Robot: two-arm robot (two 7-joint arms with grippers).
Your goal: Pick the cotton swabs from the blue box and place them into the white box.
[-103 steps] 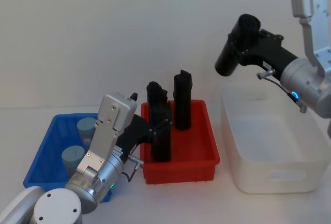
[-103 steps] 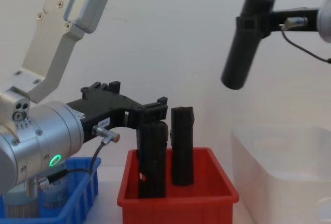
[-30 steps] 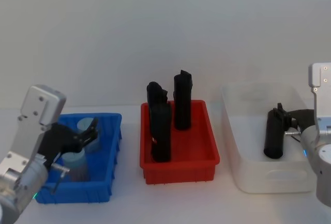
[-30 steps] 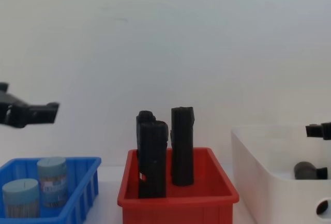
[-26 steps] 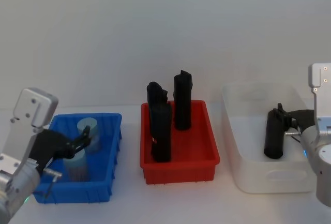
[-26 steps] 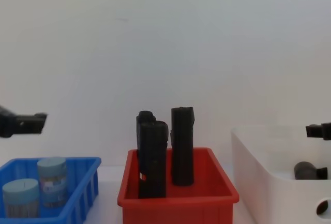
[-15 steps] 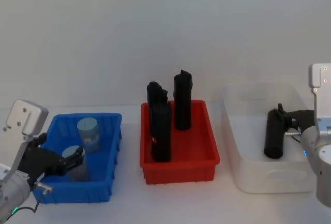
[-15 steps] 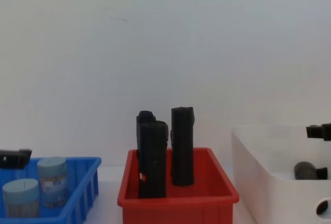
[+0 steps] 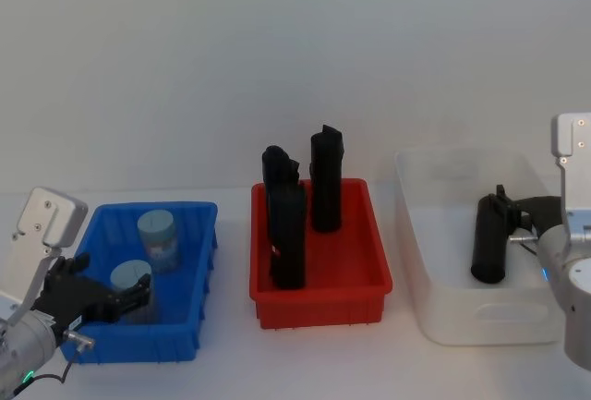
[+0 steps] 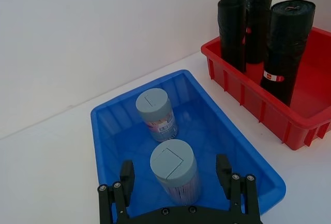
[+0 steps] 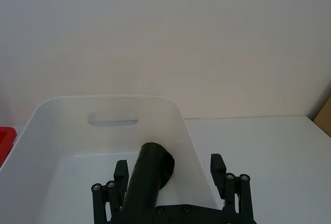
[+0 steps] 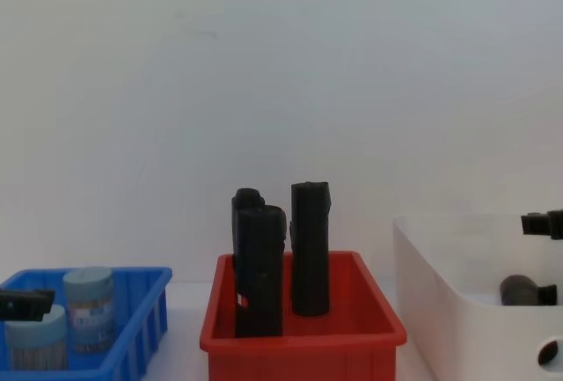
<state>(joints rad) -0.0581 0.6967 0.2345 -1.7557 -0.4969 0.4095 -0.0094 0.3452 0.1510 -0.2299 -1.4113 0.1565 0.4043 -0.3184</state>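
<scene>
cotton swab tubs [image 10: 155, 111]: two, both in the blue box; log them as a pair.
blue box [image 9: 209, 243]: one.
red bin [image 9: 319, 308]: one.
white box [image 9: 462, 321]: one.
handle holes [image 11: 111, 120]: you can count two on the white box, one in the far wall and one in the near wall.
black rolls [image 9: 287, 238]: four on your sheet; three stand in the red bin, one lies in the white box.
label bands [image 10: 273, 75]: one readable on the rolls, on the front roll; others you cannot make out.
grippers: two, the left gripper [image 10: 175, 166] and the right gripper [image 11: 169, 165].
fingers [image 10: 223, 167]: two per gripper.
</scene>
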